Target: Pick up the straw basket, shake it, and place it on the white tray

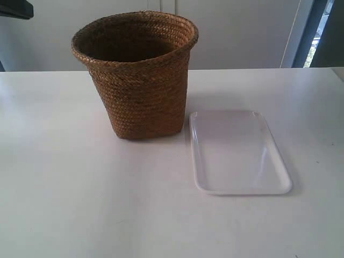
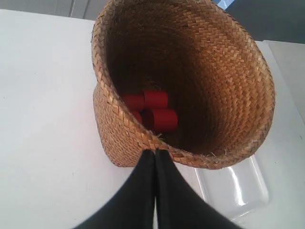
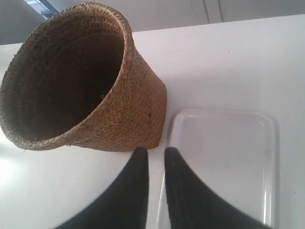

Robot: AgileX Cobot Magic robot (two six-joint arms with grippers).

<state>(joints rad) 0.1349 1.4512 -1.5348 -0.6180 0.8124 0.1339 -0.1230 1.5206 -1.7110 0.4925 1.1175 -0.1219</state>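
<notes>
straw, braided in tight brown rows, makes up the straw basket [image 1: 141, 80]: you see a wide round rim with a thick plaited lip, and walls tapering down to a narrower, squarish base. it stands upright on the white table [image 1: 64, 204], toward the table's far edge in the exterior view. inside it, your left wrist view shows a few red cylinders [image 2: 155, 112], smooth and matte, lying together on the bottom. the white tray [image 1: 236, 153] is flat, shallow and glossy, a rectangle with rounded corners and a low rim. it lies just beside the basket's base; whether the two touch, you cannot tell.

your left gripper [image 2: 155, 153] has its two black fingers pressed together with nothing between them, the tips well short of the basket's rim. there is no contact with the straw. your right gripper [image 3: 156, 151] shows a narrow gap between its tapered black fingers [image 3: 138, 176] and holds nothing, raised well above the table, away from basket and tray.

the table's surface is plain and smooth, with wide bare stretches toward the near edge and out to both side edges. the far edge runs behind the basket.
</notes>
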